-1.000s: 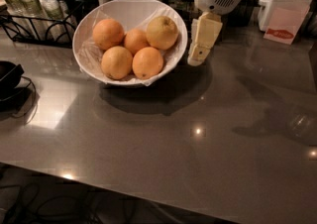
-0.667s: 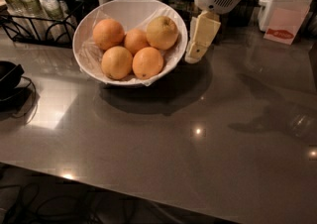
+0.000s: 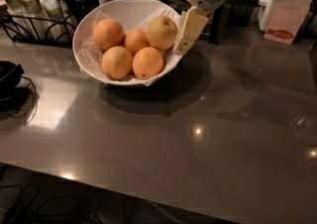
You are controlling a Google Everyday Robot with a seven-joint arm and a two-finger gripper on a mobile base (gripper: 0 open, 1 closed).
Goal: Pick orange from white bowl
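Note:
The white bowl [image 3: 94, 17] with a crinkled liner stands at the back left of the grey counter. It holds the pale yellowish orange [image 3: 161, 32] at its right side, next to several deeper-orange fruits [image 3: 119, 62]. My gripper [image 3: 187, 32] hangs from the white arm at the bowl's right rim, just right of the pale orange, with one cream finger [image 3: 190, 28] showing.
A lidded white jar [image 3: 287, 0] with a red label stands at the back right. A black wire rack [image 3: 34, 17] with cups is at the back left. A black object with a cable [image 3: 10, 82] lies at the left edge.
The gripper has shifted slightly left, closer to the bowl's right rim and the pale orange. The fruits have not moved.

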